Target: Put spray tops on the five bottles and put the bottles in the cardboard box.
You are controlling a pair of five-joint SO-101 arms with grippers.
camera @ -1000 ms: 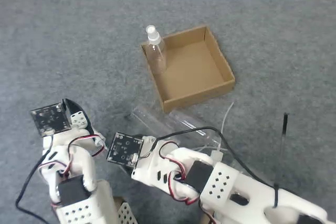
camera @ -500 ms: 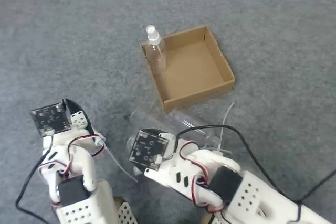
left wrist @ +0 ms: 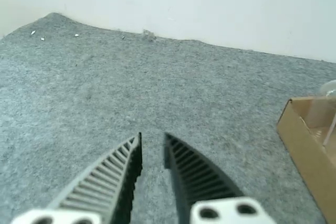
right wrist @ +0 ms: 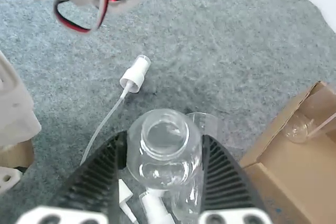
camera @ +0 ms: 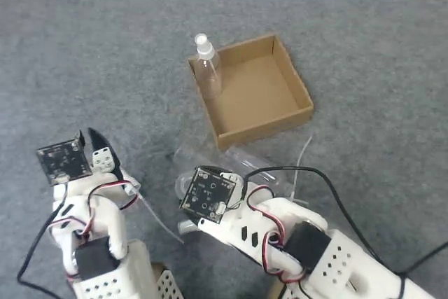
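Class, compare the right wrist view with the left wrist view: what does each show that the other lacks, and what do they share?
Right wrist view: the right gripper shut on a topless bottle, with a loose spray top lying on the carpet beyond. Left wrist view: the left gripper, slightly open and holding nothing. Shared: the cardboard box, the carpet and a pale wall.

Soft, even brightness lies over the grey carpet (camera: 364, 68) — no hard shadows anywhere. The open brown cardboard box (camera: 255, 92) has faint shade along its inner walls. Small highlights glint on the clear plastic bottle (right wrist: 164, 148) — and the pale wall (left wrist: 210, 3) looks bright, nearly washed out.
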